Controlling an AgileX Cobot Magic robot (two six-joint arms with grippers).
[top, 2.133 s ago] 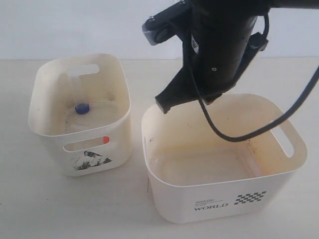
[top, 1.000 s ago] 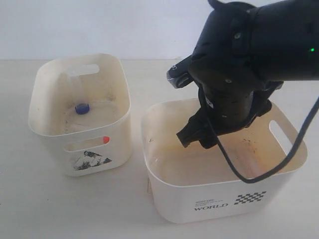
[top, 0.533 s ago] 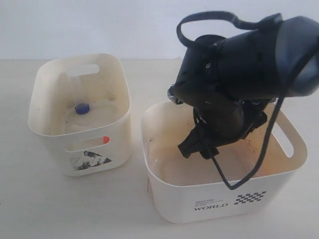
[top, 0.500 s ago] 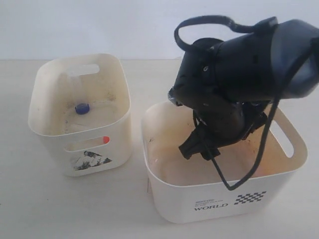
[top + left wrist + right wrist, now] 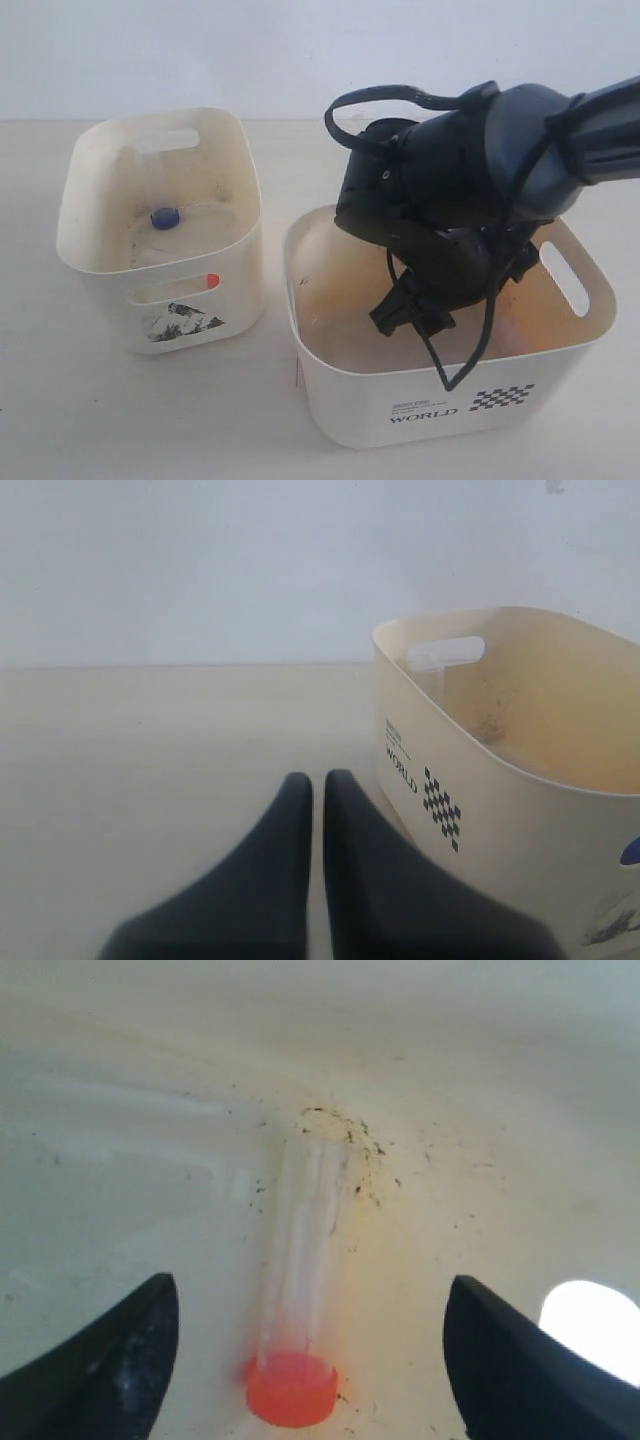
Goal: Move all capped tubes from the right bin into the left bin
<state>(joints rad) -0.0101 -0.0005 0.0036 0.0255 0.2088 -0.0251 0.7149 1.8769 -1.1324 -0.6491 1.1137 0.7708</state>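
**Exterior view**
- Table (image 5: pixel 100 420): pale top, carries both bins.
- Left bin (image 5: pixel 245 262): narrow cream bin with a dark picture sticker on its front, at 9 o'clock in the scene.
- Blue-capped tube (image 5: pixel 165 217): lies on the floor of the left bin, near the middle. An orange-red spot (image 5: pixel 212 281) shows through the bin's front slot. What it belongs to cannot be told.
- Right bin (image 5: pixel 400 385): wide cream bin marked "WORLD" with a checkered mark, at 4 o'clock in the scene, standing just beside the left bin.
- Right gripper (image 5: pixel 405 315): black, on a bulky black arm that enters from 2 o'clock and dips below the rim of the right bin. Its body hides the bin floor under it, and the jaw spread is not readable here.

**Left wrist view**
- Left gripper (image 5: pixel 318 788): the two dark fingers are pressed almost together with only a hairline gap and nothing between them. It is well above the bare table.
- Left bin (image 5: pixel 480 810): seen from outside with its own "WORLD" side showing, near the fingers and not touching them.

**Right wrist view**
- Right gripper (image 5: pixel 310 1282): jaws spread wide, gripping nothing.
- Orange-capped tube (image 5: pixel 300 1260): clear body and orange-red cap, lying flat on the speckled floor of the right bin. It is between the two fingers and clear of both.
- Slot handle (image 5: pixel 590 1325): bright opening in the bin wall beyond one finger.
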